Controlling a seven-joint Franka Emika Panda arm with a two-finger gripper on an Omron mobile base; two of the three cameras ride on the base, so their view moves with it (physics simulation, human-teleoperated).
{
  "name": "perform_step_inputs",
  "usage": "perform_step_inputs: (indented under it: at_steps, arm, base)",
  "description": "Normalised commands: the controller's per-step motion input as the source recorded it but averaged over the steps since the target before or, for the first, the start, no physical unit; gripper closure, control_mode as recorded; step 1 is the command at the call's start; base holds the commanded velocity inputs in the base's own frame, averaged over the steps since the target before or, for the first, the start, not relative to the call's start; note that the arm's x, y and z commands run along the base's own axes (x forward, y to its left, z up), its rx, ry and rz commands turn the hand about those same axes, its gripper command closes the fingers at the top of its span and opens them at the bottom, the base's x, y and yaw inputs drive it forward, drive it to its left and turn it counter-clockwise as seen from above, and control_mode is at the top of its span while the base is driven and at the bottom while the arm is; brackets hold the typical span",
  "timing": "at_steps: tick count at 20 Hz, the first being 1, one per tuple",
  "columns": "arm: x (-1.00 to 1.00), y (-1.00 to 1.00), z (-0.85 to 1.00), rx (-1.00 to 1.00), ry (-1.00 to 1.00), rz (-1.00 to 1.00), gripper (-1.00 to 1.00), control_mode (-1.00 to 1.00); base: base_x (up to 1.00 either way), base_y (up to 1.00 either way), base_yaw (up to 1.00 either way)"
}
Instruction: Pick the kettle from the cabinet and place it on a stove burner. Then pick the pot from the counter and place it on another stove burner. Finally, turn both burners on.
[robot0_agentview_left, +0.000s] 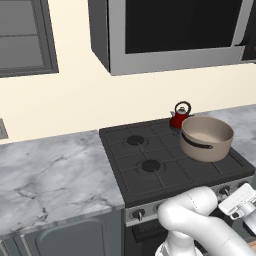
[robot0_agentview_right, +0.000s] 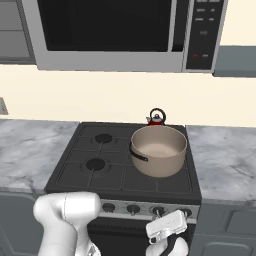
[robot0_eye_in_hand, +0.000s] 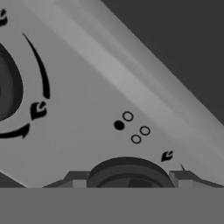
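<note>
The kettle (robot0_agentview_right: 156, 118) and pot (robot0_agentview_right: 159, 149) sit on the cooktop's right burners. The gripper (robot0_eye_in_hand: 127, 183) straddles a rigid stove knob (robot0_eye_in_hand: 127, 174), fingers (robot0_eye_in_hand: 76, 179) partly spread at its sides; the smooth round rim looks the best place to grasp.

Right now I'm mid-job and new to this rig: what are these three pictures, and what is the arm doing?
Two cameras ride on the robot's base, behind the white arm to its left and right, and both look down on the same black cooktop. The third sits on the hand and looks along the gripper.

The beige pot stands on the cooktop's right side, with the small red kettle right behind it. Marble counter lies on both sides.

The hand is down at the stove's front panel. Its camera shows a dark knob between the two fingertips, with burner markings printed beside it. The jaws stand either side of the knob; I cannot tell if they press it.
</note>
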Motion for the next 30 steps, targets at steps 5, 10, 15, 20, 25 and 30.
perform_step_inputs:
  at_steps: [5, 10, 15, 20, 25, 30]
  arm:
    - [0.0, -0.19, 0.07, -0.17, -0.05, 0.02, 1.0, -1.0]
    - [0.0, -0.16, 0.1, -0.17, -0.05, 0.01, 1.0, -1.0]
    - [0.0, -0.16, 0.14, -0.17, -0.06, 0.01, 1.0, -1.0]
    - [0.0, -0.14, 0.16, -0.17, -0.06, 0.0, 1.0, -1.0]
    - [0.0, -0.1, 0.2, -0.17, -0.07, 0.0, 1.0, -1.0]
    - [0.0, -0.12, 0.15, -0.22, -0.15, 0.0, 1.0, -1.0]
  base:
    - [0.0, 0.0, 0.0]
    - [0.0, 0.0, 0.0]
    - [0.0, 0.0, 0.0]
    - [0.0, 0.0, 0.0]
    - [0.0, 0.0, 0.0]
    - [0.0, 0.0, 0.0]
